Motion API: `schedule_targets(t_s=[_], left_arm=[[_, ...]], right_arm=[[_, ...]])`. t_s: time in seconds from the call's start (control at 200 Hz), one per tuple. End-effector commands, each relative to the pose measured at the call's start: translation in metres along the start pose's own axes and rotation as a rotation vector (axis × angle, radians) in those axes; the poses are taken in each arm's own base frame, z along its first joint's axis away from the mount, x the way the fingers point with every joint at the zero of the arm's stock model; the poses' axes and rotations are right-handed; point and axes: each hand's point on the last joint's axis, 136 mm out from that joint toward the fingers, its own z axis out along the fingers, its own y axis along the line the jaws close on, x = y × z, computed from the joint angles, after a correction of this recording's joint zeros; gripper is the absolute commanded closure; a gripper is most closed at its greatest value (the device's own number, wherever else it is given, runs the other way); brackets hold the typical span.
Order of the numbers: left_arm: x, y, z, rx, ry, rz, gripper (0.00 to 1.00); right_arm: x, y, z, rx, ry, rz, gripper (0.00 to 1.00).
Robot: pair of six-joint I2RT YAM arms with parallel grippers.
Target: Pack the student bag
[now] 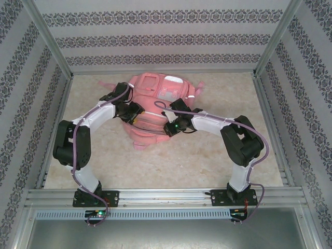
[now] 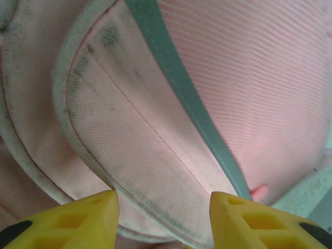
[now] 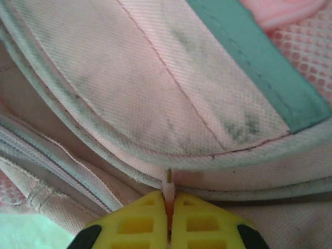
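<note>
Student bag point(image 1: 155, 101) is laid flat on the table point(image 1: 207, 161), upper centre of top view. Left gripper point(image 2: 163, 205) is spread, w/ nothing btwn its yellow fingers, just over a grubby pocket flap point(image 2: 129, 135). Right gripper point(image 3: 168, 202) is clamped on a thin pale tab point(image 3: 168, 182) at the bag's seam.

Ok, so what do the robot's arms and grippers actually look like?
The left arm and right arm have white covered links, black joints and black bases, with a purple cable looped along each. The left gripper and right gripper have yellow wedge-shaped fingers with recessed pockets and black backs.
</note>
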Motion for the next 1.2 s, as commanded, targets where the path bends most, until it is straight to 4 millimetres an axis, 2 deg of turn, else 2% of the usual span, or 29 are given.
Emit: schedule_targets(t_s=[0.0,0.135,0.25,0.32,0.4,0.465,0.545,0.59,0.615,0.695,0.839,0.919,1.074,1.194], left_arm=[[-0.010,-0.009,0.017,0.009,-0.066,-0.058,0.52],[-0.008,-0.008,0.023,-0.029,-0.092,-0.061,0.52],[-0.004,0.001,0.024,-0.062,-0.109,-0.087,0.48],[0.001,0.002,0.019,-0.057,-0.122,-0.099,0.40],[0.003,0.002,0.010,-0.058,-0.167,-0.090,0.40],[-0.002,0.002,0.009,-0.055,-0.192,-0.079,0.50],[-0.010,-0.001,0.014,-0.059,-0.198,-0.065,0.80],[-0.014,-0.002,0.016,-0.070,-0.197,-0.050,0.93],[-0.016,-0.003,0.016,-0.075,-0.195,-0.044,1.00],[-0.019,-0.007,0.007,-0.079,-0.199,-0.015,1.00],[-0.022,-0.004,-0.018,-0.087,-0.203,0.070,1.00],[-0.018,0.008,-0.023,-0.113,-0.168,0.102,1.00],[-0.018,0.045,-0.022,-0.165,-0.134,0.109,1.00],[-0.021,0.059,-0.024,-0.179,-0.127,0.118,1.00]], right_arm=[[-0.004,0.017,0.001,-0.051,-0.019,-0.013,1.00],[-0.001,0.024,-0.003,-0.066,-0.030,-0.010,1.00],[-0.002,0.025,-0.008,-0.064,-0.048,-0.014,1.00],[-0.004,0.025,-0.011,-0.057,-0.055,-0.019,1.00],[-0.008,0.028,-0.014,-0.064,-0.064,-0.032,1.00],[-0.011,0.032,-0.017,-0.077,-0.067,-0.043,1.00],[-0.013,0.036,-0.019,-0.076,-0.071,-0.068,1.00],[-0.012,0.034,-0.019,-0.058,-0.066,-0.086,1.00],[-0.010,0.031,-0.019,-0.043,-0.056,-0.096,1.00],[-0.002,0.016,-0.018,0.023,-0.015,-0.150,1.00],[0.002,-0.029,-0.025,0.162,0.020,-0.197,1.00],[-0.005,-0.043,-0.033,0.199,0.001,-0.204,1.00],[-0.023,-0.065,-0.051,0.223,-0.058,-0.174,1.00],[-0.028,-0.079,-0.059,0.234,-0.073,-0.146,1.00]])
